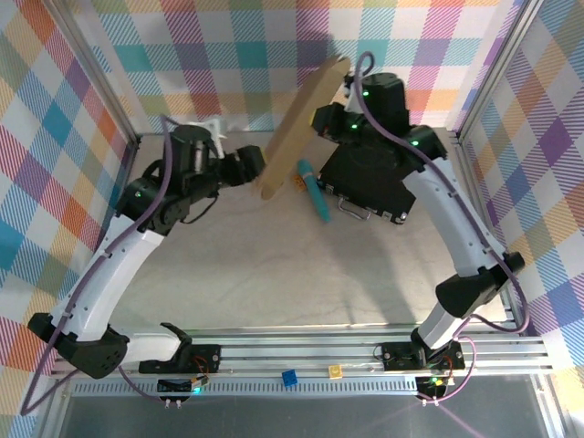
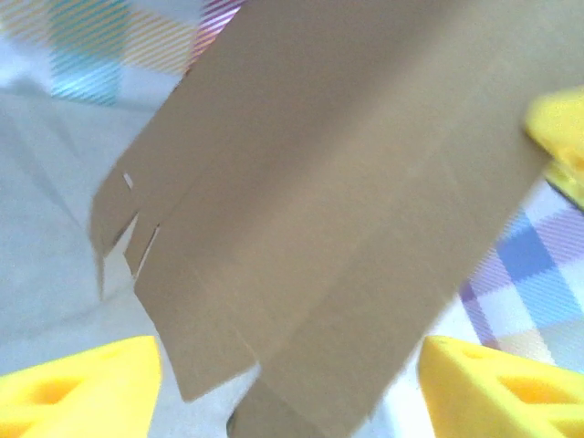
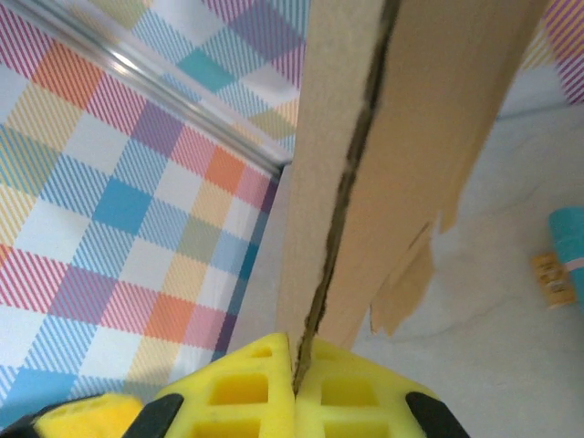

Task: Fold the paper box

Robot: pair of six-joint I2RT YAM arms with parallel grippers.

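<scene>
Two claws on the job, one gripping. The right claw is pinched tight on the edge of the paper box, and two cardboard layers lie face to face at that edge. The sheet hangs tilted in the air, its top end up by the back wall and its bottom end low over the worktop, just beside the left claw. Can't tell whether the bottom edge touches down.

The left claw is spread wide. Its fingers sit either side of the sheet's lower part with clear gaps, gripping nothing. Slotted tabs show at the lower edge and no walls are standing, so the fold looks early.

The step reads as the left claw lining up for a second hold. The next move likely needs it to close on a panel near a crease so the pair can bend it. The black case and a teal pen-like item lie near the lower end, so the swing should keep clear of them.
</scene>
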